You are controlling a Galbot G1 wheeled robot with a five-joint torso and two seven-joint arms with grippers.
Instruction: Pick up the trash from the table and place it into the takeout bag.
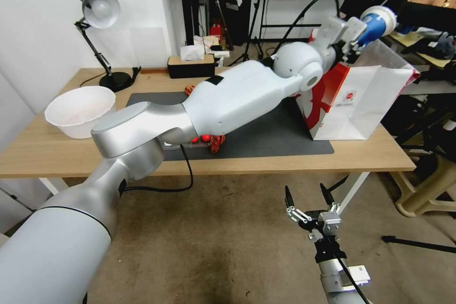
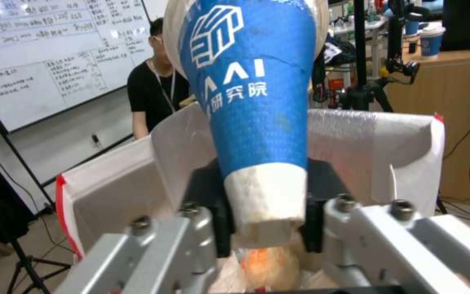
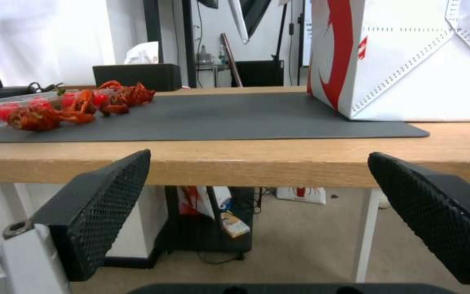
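My left arm reaches across the table (image 1: 57,152) to the white takeout bag (image 1: 361,104) with its red side, at the mat's right end. My left gripper (image 1: 354,33) is opening to let go of a blue-and-white paper cup (image 1: 377,23) just above the bag's open top. In the left wrist view the cup (image 2: 246,102) is between the gripper's fingers near its base, with the bag's inner wall (image 2: 355,134) behind it and something pale orange (image 2: 267,261) lying inside below. My right gripper (image 1: 308,194) hangs open below the table's front edge (image 3: 278,163).
A big white bowl (image 1: 80,109) sits at the table's left end. A desk lamp (image 1: 97,9) and a black tissue box (image 1: 190,66) stand at the back. A clear tray of red food (image 3: 55,106) lies on the dark mat (image 1: 275,137), partly under my left arm.
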